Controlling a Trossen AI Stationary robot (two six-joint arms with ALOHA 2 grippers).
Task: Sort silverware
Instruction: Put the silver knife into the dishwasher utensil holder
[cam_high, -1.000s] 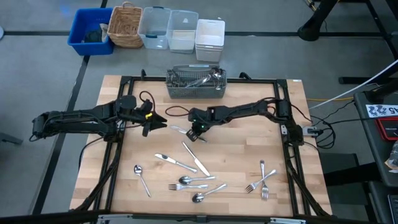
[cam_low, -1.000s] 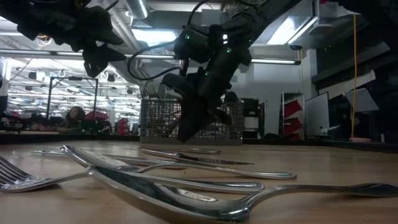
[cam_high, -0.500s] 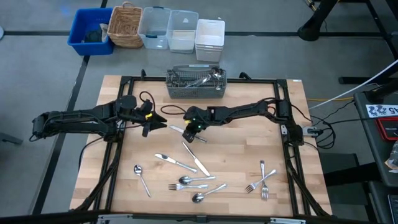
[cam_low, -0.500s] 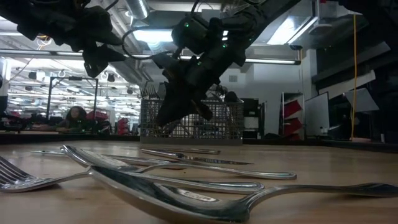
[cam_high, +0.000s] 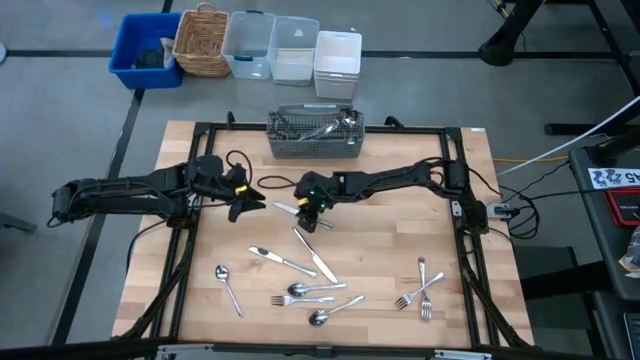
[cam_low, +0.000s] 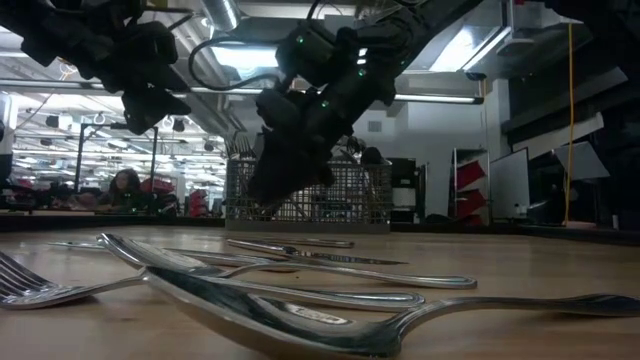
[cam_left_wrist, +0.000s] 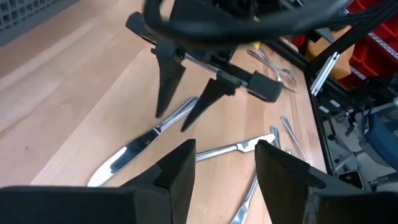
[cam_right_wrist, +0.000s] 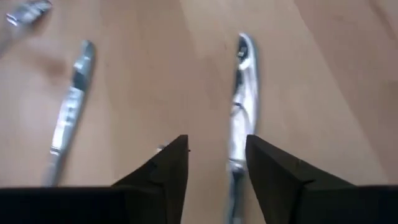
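Near the middle of the counter: right hand (cam_high: 308, 209) hangs low over a table knife (cam_high: 287, 209), fingers spread and pinching nothing; in its wrist view that knife (cam_right_wrist: 239, 118) lies flat on the wood just ahead of the fingertips, with a second knife (cam_right_wrist: 68, 106) off to one side.
Left hand: left hand (cam_high: 247, 198) waits just beside the right one, toward the counter's left edge, also spread and empty; its wrist view looks straight at the right hand's two dark fingers (cam_left_wrist: 168, 78) pointing down at the knife.
Basket: wire basket (cam_high: 314, 135) stands at the far edge of the counter, centred, with some pieces already upright in it.
Loose silverware: most lies toward the near edge — two knives (cam_high: 315, 256) side by side near the centre, spoons (cam_high: 300, 291) just nearer, one spoon (cam_high: 226, 282) toward the near left corner, forks (cam_high: 421, 288) toward the near right corner.
Step in hand: judged from this, the right hand is lining up on the centre knife, not yet gripping.
Progress: early to middling; nine pieces remain on the wood.
Next move calls for: coming down squarely with the blade between the fingers, then pressing together low enough to catch a thin flat piece.
Risk: the knife may slide or pivot on the smooth wood; the two hands are close enough to bump.
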